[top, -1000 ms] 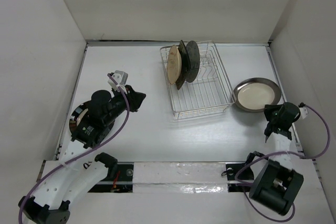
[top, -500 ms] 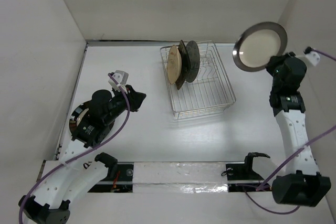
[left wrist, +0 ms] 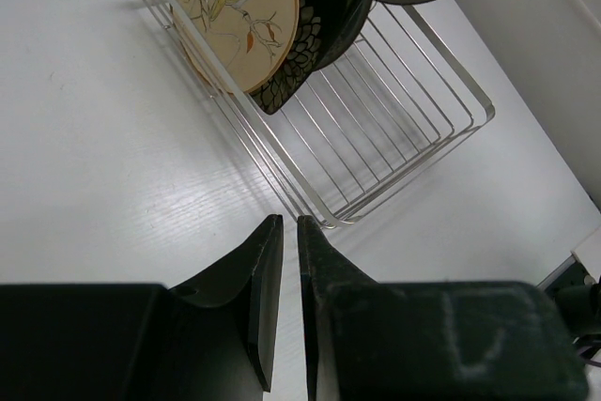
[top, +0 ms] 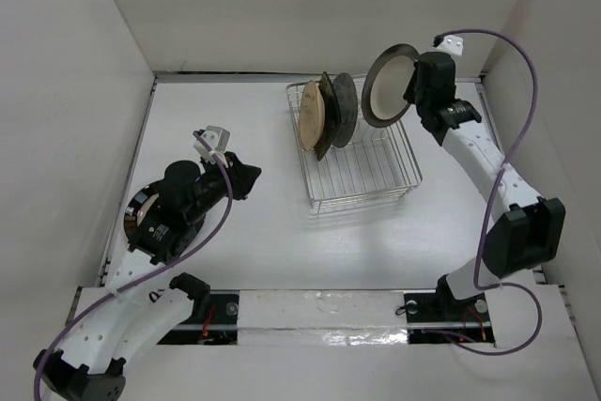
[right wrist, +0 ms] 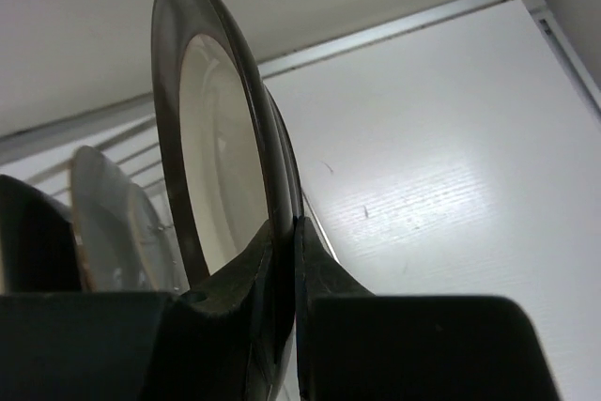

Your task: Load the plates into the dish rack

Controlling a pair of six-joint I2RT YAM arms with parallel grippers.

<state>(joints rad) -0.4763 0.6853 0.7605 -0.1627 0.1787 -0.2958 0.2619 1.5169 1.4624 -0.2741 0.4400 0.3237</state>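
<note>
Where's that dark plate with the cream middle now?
Seen from above, the cream-centred plate is held on edge in the right claw, over the far right corner of the dish rack, beside the racked plates.

Left wrist view: I am reading one mark only, a faint raised shape like a capital V, sitting on the dark housing of my left gripper (left wrist: 287, 223), low at the right. Its edges are blurring, so I am logging it as uncertain. I am finding no other legible text, number or brand in any view.
</note>
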